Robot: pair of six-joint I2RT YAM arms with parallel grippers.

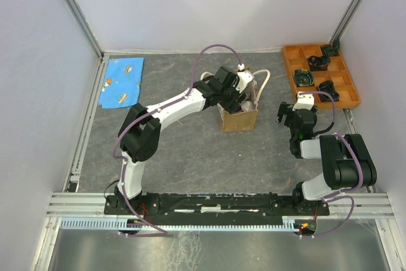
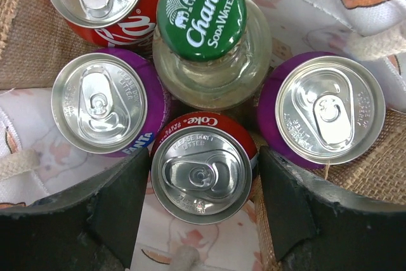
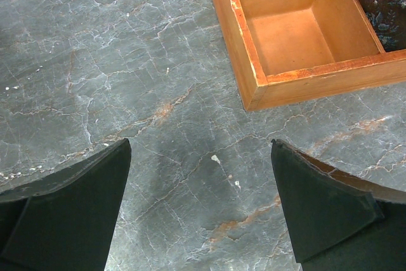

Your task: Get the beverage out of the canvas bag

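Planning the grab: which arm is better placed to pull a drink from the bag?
Left. The left gripper is over the canvas bag, fingers straddling the Coke can. The right gripper hangs open above bare table near the orange tray.

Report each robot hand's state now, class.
Left hand: open, straddling the red aluminium Coke can.
Right hand: open, empty, over the grey marbled table.

**Bright, even light with little shadow**

Soft white light falls from overhead. In the top view the left arm [image 1: 168, 107] casts only a faint shadow on the table [image 1: 190, 150]. The can tops [image 2: 203, 174] flash with glare yet stay sharp. At the right wrist a soft shadow lies on the table between dark fingers [image 3: 70, 214] that show little detail.
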